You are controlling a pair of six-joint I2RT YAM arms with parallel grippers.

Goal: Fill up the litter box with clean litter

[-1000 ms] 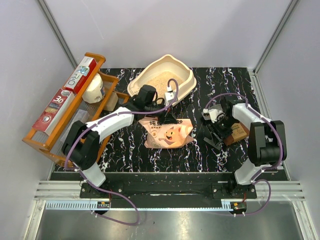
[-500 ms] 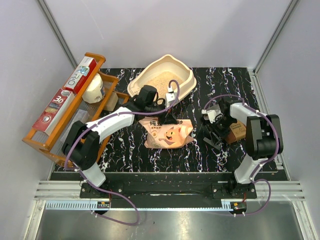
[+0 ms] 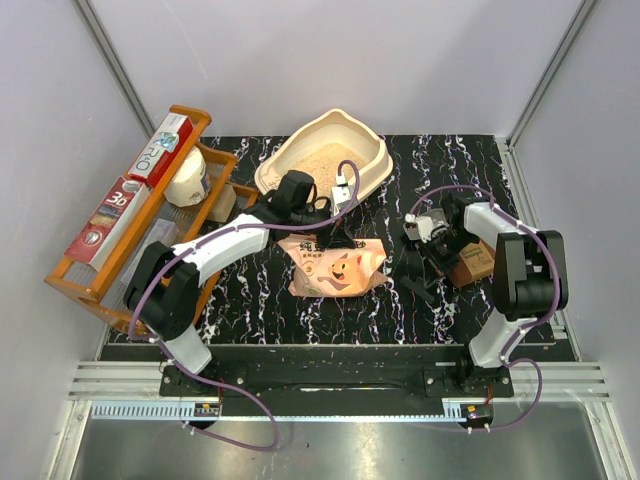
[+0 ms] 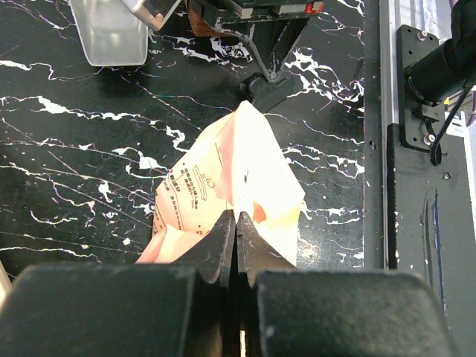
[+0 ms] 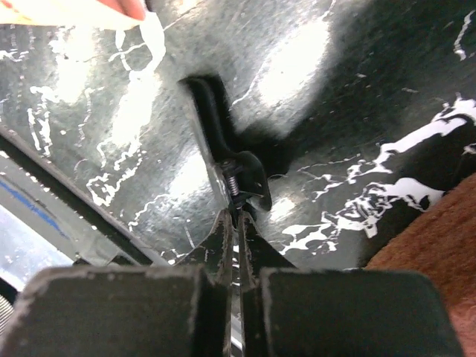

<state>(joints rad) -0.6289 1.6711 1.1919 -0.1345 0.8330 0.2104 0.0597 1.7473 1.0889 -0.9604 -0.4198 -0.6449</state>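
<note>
Two pairs of fingers, both pinched narrow. Left fingers (image 4: pixel 223 245) clamp edge of pink bag (image 4: pixel 223 175), bag standing ahead of tips on tabletop (image 3: pixel 430 310). Right fingers (image 5: pixel 222 249) nip end of black clip (image 5: pixel 223 152), clip just beyond tips. Farther off, behind left fingers, litter box (image 3: pixel 372 150); clean litter (image 3: pixel 315 160) spread inside

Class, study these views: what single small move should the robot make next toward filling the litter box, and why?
Probably raise the right hand, shut on the end of the black clip, to clip the pink bag shut while the left hand holds still. The black clip looks free of the bag, pinched in the right hand, while the bag stands up, held by its top edge.
</note>
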